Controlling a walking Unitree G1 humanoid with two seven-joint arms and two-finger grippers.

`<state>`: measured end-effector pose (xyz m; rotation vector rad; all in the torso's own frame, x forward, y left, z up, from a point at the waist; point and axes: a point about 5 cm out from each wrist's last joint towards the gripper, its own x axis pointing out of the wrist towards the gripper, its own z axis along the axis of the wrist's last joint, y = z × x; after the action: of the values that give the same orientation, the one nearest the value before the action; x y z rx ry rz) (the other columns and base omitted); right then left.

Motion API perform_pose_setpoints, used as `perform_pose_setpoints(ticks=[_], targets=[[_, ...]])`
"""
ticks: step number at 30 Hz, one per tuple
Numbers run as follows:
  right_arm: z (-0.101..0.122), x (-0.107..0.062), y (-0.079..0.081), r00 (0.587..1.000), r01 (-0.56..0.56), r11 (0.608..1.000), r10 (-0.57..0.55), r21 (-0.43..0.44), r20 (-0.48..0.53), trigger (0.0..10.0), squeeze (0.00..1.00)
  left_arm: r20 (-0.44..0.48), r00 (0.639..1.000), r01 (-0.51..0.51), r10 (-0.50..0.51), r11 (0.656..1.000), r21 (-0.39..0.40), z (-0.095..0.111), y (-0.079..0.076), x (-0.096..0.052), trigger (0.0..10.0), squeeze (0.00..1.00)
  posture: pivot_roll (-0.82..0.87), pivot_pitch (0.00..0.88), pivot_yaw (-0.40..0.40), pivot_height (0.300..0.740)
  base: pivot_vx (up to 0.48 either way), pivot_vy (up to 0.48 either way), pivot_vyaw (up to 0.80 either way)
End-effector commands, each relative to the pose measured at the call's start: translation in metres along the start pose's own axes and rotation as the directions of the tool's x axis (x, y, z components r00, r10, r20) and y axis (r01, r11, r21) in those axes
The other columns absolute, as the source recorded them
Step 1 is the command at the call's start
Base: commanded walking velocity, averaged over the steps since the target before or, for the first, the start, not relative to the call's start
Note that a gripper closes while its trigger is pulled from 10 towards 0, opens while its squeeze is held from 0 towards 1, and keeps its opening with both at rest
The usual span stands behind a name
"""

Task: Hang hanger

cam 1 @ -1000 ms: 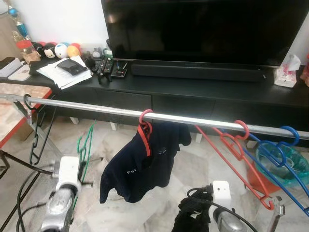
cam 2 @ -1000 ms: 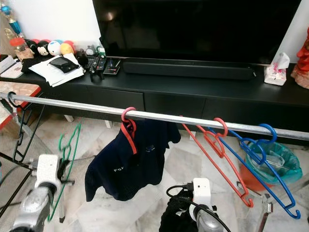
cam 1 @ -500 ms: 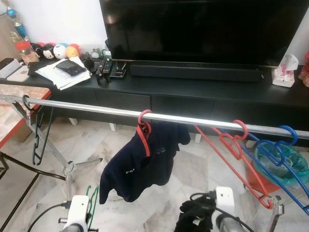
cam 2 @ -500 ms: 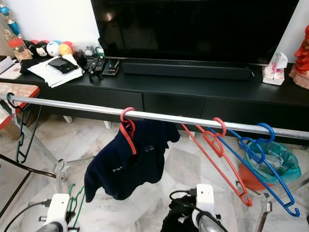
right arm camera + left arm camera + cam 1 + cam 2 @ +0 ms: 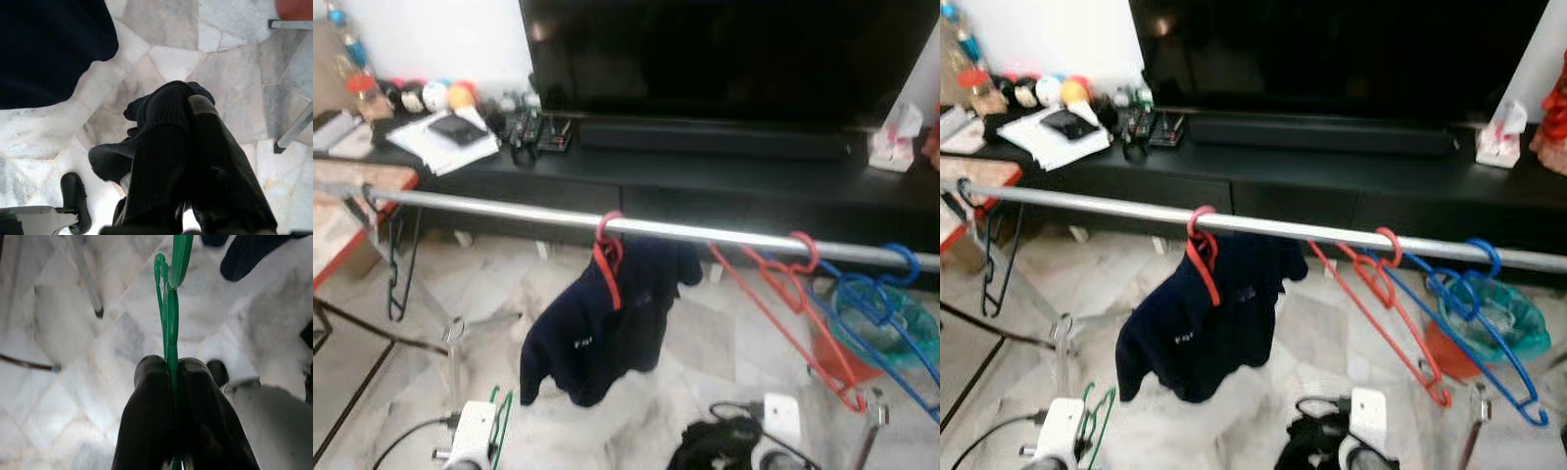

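My left hand point(image 5: 172, 382) is pressed together on the green hanger point(image 5: 168, 308), pinching its thin wire edge-on between the two fingers, low near the floor. That grip keeps the hanger upright, hook end away from me, ready to be lifted to the rail; in the left eye view only a sliver of it shows beside my wrist at the bottom edge.

Above runs the steel rail point(image 5: 509, 210). At its far left a black hanger point(image 5: 395, 284) dangles empty. The stretch of bare rail between it and the next hook looks like the natural slot for mine.

Mid-rail, a red hanger point(image 5: 607, 257) carries a dark navy shirt point(image 5: 597, 338), slumped to one side. Further right, another red hanger point(image 5: 783, 304) and a blue hanger point(image 5: 881, 304) hang slanted, hooks close together.

My right hand point(image 5: 188, 161) is closed on a black garment point(image 5: 156, 122), bunched over the fingers, held low over the marble floor point(image 5: 161, 54).

Hard to read: head views are blurred; both arms are cut off at the frame bottom. Behind, the TV tabletop point(image 5: 724, 176) holds papers and small clutter I cannot identify.
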<state>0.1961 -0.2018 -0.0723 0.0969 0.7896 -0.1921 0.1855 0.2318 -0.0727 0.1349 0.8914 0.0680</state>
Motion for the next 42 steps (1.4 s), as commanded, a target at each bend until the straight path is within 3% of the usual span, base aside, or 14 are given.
perform_pose_setpoints(ticks=[1, 15, 42], targets=[[0.002, 0.001, -0.001, 1.000, 0.017, 1.000, -0.017, 0.014, 0.002, 10.0, 0.00, -0.047, 0.999, -0.012, 0.012, 1.000, -0.007, -0.013, 0.006, -0.003, 10.0, 0.00, -0.01, 0.000, 0.059, 0.740, -0.379, 0.000, 0.00], [0.006, 0.001, 0.001, 1.000, 0.005, 1.000, -0.006, 0.021, 0.025, 10.0, 0.00, -0.095, 0.995, -0.023, 0.022, 1.000, -0.014, -0.024, 0.006, -0.006, 10.0, 0.00, -0.01, 0.000, 0.055, 0.740, -0.378, 0.000, -0.17], [0.015, 0.004, 0.002, 0.999, -0.006, 1.000, 0.005, 0.018, 0.046, 10.0, 0.00, -0.077, 0.997, -0.015, 0.013, 1.000, -0.021, -0.019, -0.004, -0.003, 10.0, 0.00, -0.01, 0.000, 0.050, 0.740, -0.377, 0.000, -0.15]])
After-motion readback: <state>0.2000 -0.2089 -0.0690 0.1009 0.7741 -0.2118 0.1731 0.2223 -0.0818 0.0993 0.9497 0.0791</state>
